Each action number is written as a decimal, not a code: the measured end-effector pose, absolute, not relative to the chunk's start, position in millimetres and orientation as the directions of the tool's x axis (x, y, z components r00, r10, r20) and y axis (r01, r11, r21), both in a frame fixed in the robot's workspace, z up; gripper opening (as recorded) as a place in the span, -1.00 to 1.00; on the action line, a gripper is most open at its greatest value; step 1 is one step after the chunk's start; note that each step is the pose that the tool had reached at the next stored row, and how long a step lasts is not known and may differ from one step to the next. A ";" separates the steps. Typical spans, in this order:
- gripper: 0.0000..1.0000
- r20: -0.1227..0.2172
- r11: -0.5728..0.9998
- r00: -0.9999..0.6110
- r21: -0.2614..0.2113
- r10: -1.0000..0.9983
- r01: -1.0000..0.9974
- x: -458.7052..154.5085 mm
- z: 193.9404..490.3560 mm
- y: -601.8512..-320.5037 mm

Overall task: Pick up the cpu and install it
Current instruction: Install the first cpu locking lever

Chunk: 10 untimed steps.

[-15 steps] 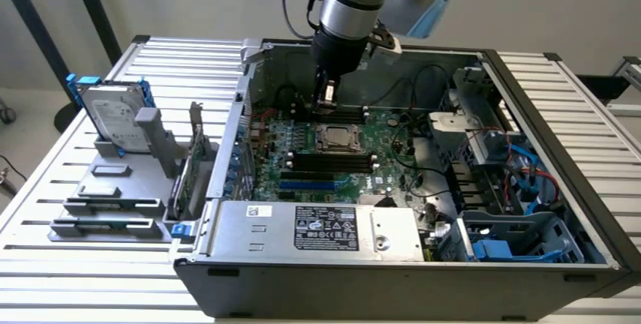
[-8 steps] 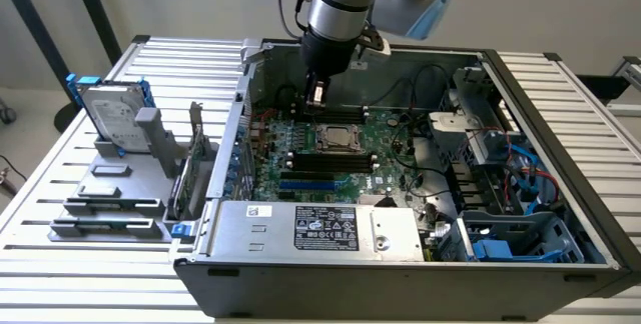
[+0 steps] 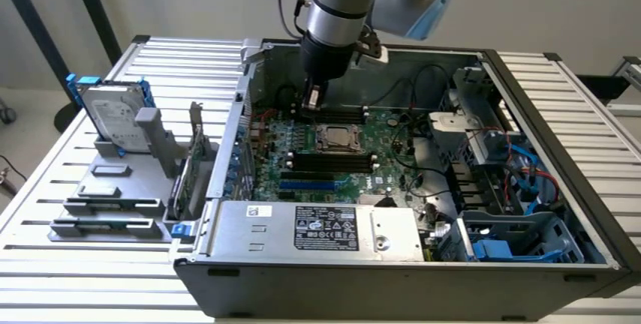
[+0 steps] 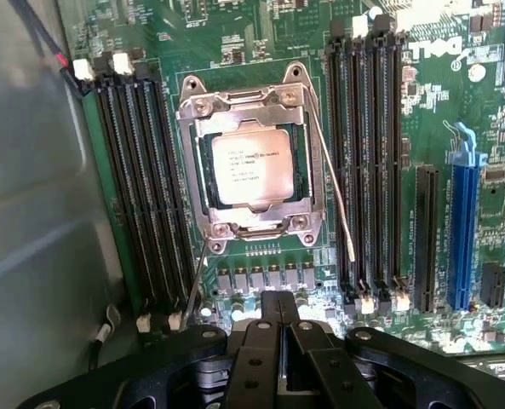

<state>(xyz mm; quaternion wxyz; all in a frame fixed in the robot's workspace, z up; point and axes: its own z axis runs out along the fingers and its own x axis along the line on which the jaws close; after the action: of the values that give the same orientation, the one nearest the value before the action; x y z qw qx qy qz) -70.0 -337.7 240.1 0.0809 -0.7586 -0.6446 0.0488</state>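
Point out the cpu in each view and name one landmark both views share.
Exterior view: the cpu sits in the middle of the green motherboard.
Wrist view: the cpu lies inside the metal socket frame, between two banks of memory slots.
Shared landmark: the blue slot.

Hard drive (image 3: 112, 118), upright in grey holder (image 3: 158, 140), beside open case (image 3: 401, 286); power supply (image 3: 311, 228) inside; slatted table (image 3: 60, 268) beneath.
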 end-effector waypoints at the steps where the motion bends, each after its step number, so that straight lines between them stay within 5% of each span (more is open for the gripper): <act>1: -0.79 0.030 -0.174 0.182 -0.186 0.983 0.967 -70.0 239.6 -337.7; 10: -0.79 0.039 -0.261 0.273 -0.196 0.961 0.945 -71.1 239.4 -337.7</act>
<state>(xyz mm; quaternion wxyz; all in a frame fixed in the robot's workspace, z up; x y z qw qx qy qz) -71.1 -337.7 239.4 0.0903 -0.7928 -0.6011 0.0441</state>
